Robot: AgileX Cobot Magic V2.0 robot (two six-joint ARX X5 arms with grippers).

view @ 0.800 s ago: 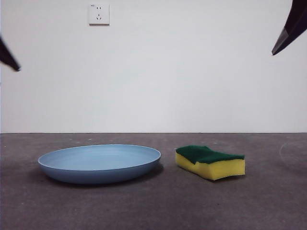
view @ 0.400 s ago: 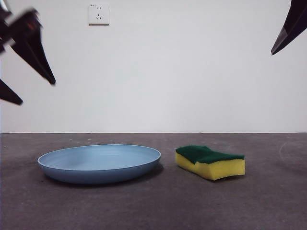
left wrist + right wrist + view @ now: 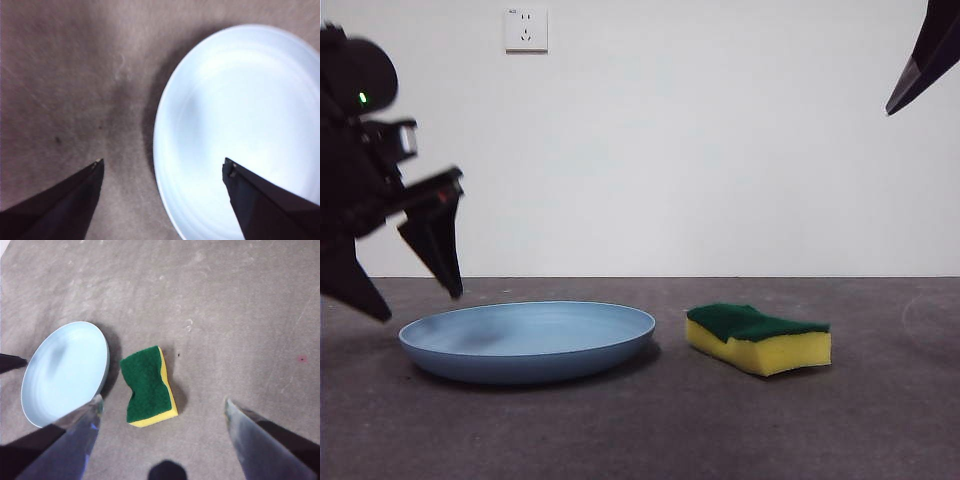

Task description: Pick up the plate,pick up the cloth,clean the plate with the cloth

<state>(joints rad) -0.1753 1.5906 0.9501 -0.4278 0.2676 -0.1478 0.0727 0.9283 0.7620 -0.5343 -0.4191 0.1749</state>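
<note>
Front view: left gripper comes in from the side edge, dark and blurred, jaws spread wide, holding nothing. One tip hangs just above the plate's near-side rim, the other sits outside the rim, lower, close to the table; cannot tell if either touches. Left wrist view confirms: left gripper straddles the plate edge, one jaw over the plate's inside, one over bare table, nothing between the jaws but rim and tabletop. Plate is light blue, round, shallow, sits flat on the dark grey table. The sponge, yellow with a dark green top layer and wavy sides, lies flat on the table just beside the plate, not touching it, green side up. Right gripper is high above the table, jaws wide apart, empty; its wrist view looks down on the sponge and the plate side by side with a small gap. In the front view only a black tip shows at the top corner, well away from the plate. White wall socket on the wall behind the plate; its tiny marking is too small to read. No brand or writing visible on plate or sponge.
</note>
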